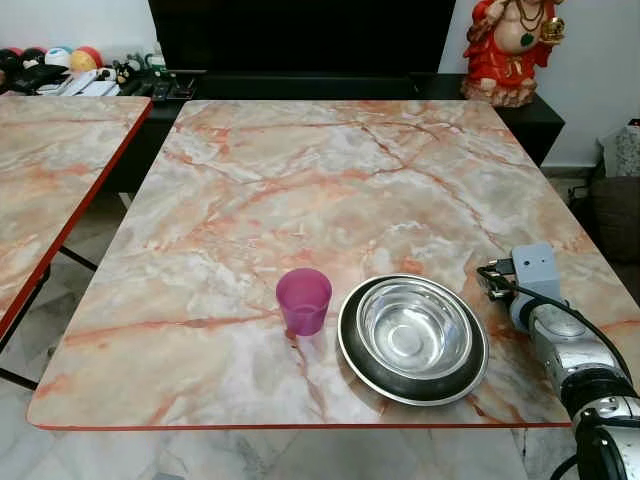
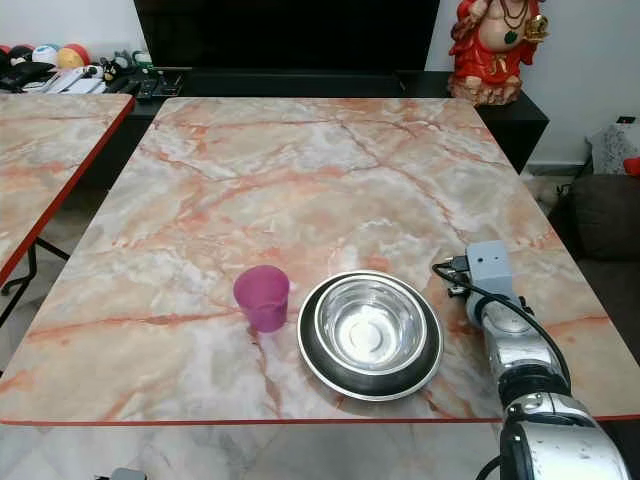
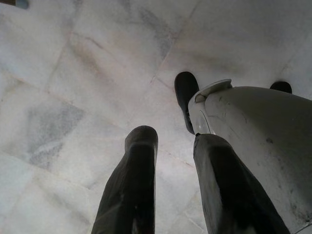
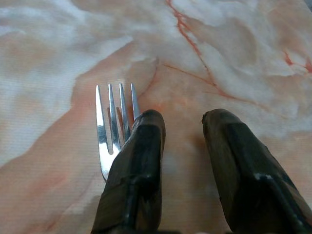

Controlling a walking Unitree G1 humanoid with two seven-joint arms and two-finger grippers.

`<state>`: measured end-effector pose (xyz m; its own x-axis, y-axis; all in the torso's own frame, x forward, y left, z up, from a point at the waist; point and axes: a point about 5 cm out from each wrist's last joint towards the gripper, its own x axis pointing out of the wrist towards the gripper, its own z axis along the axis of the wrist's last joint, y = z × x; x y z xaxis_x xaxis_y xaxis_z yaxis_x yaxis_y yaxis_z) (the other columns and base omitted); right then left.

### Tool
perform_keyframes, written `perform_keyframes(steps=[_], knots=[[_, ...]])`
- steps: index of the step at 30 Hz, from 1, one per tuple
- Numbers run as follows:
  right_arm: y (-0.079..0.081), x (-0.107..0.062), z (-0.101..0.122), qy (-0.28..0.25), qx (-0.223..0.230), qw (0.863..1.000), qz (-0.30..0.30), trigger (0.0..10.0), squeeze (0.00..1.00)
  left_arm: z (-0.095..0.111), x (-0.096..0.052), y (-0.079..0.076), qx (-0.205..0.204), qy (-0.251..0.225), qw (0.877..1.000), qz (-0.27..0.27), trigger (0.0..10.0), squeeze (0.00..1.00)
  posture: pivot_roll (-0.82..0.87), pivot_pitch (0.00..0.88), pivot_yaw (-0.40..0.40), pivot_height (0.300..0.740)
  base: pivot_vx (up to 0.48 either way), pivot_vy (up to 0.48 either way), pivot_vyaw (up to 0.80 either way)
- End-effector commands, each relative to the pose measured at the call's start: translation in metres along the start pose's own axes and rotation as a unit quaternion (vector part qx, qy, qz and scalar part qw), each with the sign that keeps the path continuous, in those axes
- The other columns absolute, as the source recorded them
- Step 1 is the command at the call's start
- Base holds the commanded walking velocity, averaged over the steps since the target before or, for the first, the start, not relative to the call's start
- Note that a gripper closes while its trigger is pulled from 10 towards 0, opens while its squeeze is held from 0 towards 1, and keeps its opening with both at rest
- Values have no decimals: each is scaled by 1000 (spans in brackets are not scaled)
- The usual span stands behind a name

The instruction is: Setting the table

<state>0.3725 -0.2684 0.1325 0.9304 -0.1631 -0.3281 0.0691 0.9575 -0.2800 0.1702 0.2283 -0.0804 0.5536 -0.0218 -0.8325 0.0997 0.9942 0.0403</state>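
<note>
A translucent purple cup (image 1: 303, 298) stands upright near the front edge of the marble table (image 1: 300, 170). Right of it, a steel bowl (image 1: 414, 328) sits in a dark-rimmed plate (image 1: 347, 338). My right arm (image 1: 560, 340) reaches over the table just right of the plate. In the right wrist view a silver fork (image 4: 109, 131) lies flat on the marble, tines pointing away. My right gripper (image 4: 183, 117) is open beside it. One finger (image 4: 141, 156) covers the fork's handle, and nothing lies between the fingers. My left gripper (image 3: 168, 134) hangs open over the tiled floor beside my pale leg (image 3: 258, 141).
A second marble table (image 1: 50, 170) stands to the left across a narrow gap. Behind the table runs a black cabinet (image 1: 300, 85) with a red statue (image 1: 510, 45) and several small items (image 1: 70, 70). A dark sofa stands at the right.
</note>
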Motion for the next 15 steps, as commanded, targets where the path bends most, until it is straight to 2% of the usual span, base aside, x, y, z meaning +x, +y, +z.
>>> perform_keyframes(steps=[1,15], knots=[[1,0,-4,7,-3,1000,3,10000,0,-9,-1,-2,7,17,1000,-4,10000,0,56,161,4,740,0,0,0],[-10,-2,-11,25,4,999,-31,10000,0,-8,-1,-3,7,15,1000,-5,10000,0,53,158,5,740,0,0,0]])
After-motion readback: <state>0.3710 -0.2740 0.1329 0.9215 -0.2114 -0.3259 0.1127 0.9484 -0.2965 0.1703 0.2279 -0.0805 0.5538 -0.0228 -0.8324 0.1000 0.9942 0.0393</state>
